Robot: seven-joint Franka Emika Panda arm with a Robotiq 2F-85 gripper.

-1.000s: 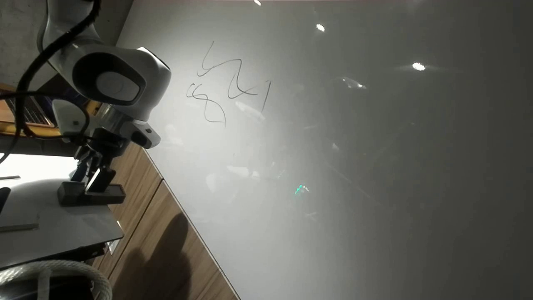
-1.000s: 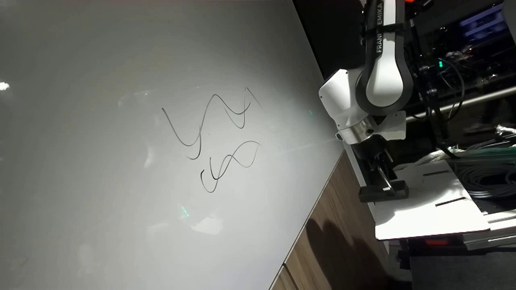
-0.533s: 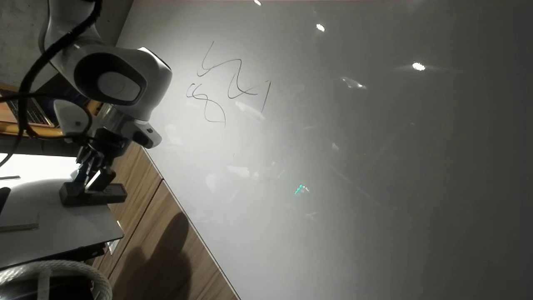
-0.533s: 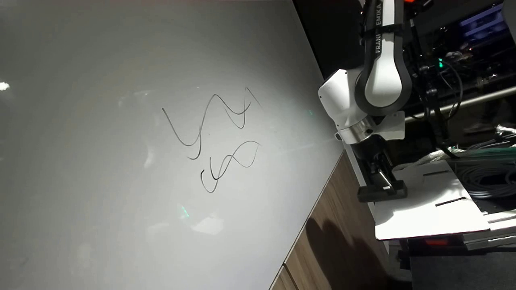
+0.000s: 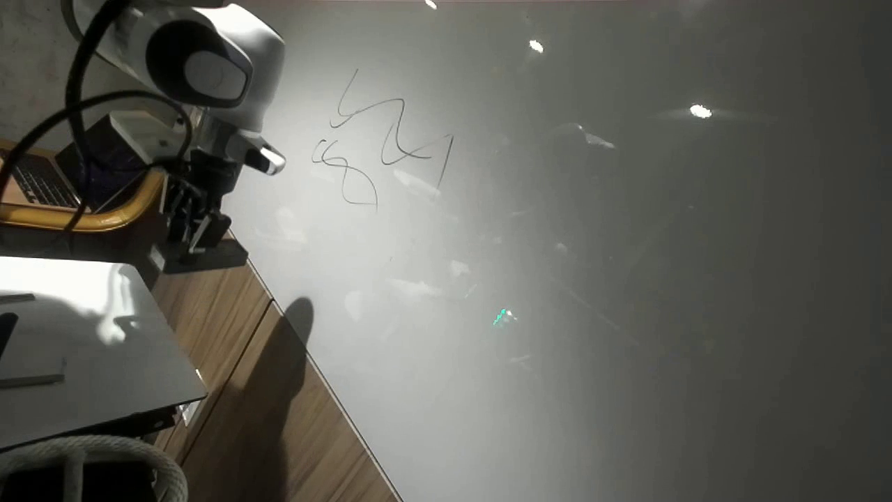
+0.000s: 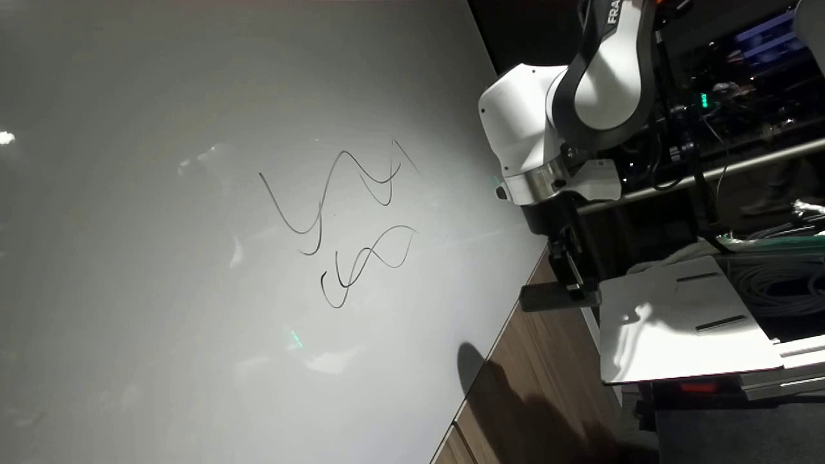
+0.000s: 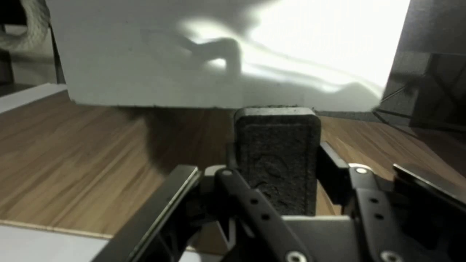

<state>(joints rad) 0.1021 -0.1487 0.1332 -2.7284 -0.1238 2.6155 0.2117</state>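
Wrist view: the black two-fingered gripper [image 7: 280,163] clenches a dark grey rectangular felt-like block [image 7: 277,149]; in an exterior view, grip and lift look done, block clear of the flat white panel [image 5: 104,362], not set down; in an exterior view, thin black scribbles [image 6: 320,209] stand on the glossy pale board [image 6: 161,96]; half a second ago the block showed over that panel, now against brown wood-grain cladding [image 6: 551,341].

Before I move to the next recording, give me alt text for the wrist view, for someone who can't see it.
The gripper clasps a dark block with rounded corners. Beyond it, a white panel, brightly lit in part, fills much of the top, and a wood-grain surface shows on both sides of the block.
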